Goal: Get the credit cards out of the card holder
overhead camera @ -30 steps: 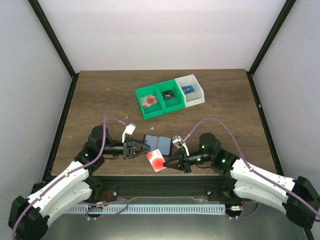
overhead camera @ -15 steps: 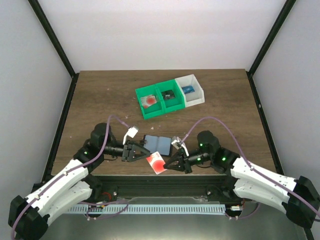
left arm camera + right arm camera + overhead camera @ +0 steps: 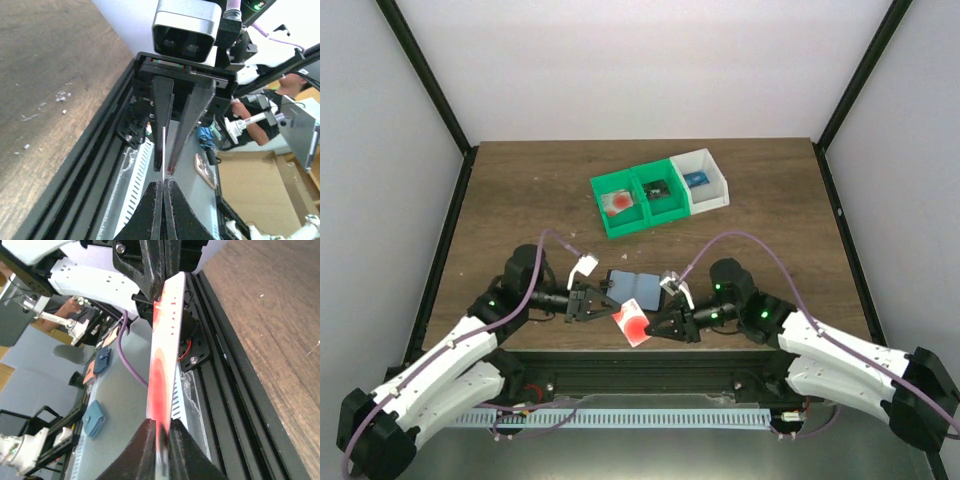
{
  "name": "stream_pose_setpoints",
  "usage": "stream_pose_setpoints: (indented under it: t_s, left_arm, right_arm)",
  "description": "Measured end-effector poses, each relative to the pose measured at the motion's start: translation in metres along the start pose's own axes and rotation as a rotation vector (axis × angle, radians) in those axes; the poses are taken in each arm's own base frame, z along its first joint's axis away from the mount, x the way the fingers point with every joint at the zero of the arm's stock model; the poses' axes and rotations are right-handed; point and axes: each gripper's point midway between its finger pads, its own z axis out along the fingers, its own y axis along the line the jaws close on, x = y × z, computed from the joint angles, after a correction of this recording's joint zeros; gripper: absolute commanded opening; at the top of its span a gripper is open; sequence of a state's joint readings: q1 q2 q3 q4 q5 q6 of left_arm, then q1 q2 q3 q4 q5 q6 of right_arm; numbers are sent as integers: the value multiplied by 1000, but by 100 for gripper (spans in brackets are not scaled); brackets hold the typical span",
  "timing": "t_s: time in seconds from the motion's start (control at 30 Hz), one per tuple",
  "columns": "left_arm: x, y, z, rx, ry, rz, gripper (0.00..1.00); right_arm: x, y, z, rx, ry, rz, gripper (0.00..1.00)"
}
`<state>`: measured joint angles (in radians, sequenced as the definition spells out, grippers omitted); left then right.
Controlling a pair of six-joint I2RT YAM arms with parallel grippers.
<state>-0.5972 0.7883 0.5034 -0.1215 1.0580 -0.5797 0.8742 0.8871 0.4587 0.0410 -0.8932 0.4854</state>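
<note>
Jaws of left gripper [image 3: 609, 308] are pinching the red card [image 3: 632, 325] near the card holder [image 3: 638, 284], and those of right gripper are opening to let it go; we are reading a handover.

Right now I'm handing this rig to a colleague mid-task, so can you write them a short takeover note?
The right claw is opening to let go of the red credit card, held on edge by the front edge of the table.
The left claw is shut on the card's other edge.
The card holder lies open on the table just behind both claws.
Done: the red card is out of the holder.
Left: set this card down. Whether more cards sit in the holder can't be seen, so check.
</note>
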Motion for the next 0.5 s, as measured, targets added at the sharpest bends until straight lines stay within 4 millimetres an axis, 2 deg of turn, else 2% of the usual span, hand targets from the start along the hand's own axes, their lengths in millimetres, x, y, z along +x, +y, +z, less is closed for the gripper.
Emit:
stream_pose_setpoints:
  t_s: [0.03,0.1,0.13,0.23,0.3,0.4,0.5]
  left_arm:
    - [-1,0,0,-8,-7,4,0]
    - [-4,3,-1,-29,-24,10,0]
    - [-5,4,-1,-37,-30,9,0]
    - [-11,9,-1,-66,-56,0,0]
    - [-15,16,0,-91,-70,-14,0]
    - [-22,30,1,-143,-91,-50,0]
    - [-38,39,-2,-203,-141,-62,0]
  right_arm:
    - [-1,-1,0,9,-4,4,32]
    - [-5,-5,-1,38,-20,8,61]
    - [-7,-6,-2,53,-30,11,70]
    - [-14,-9,-7,104,-74,8,84]
    - [-20,-10,-13,144,-113,-2,98]
    - [-31,-9,-24,200,-186,-20,100]
    - [-41,-5,-37,243,-259,-36,100]
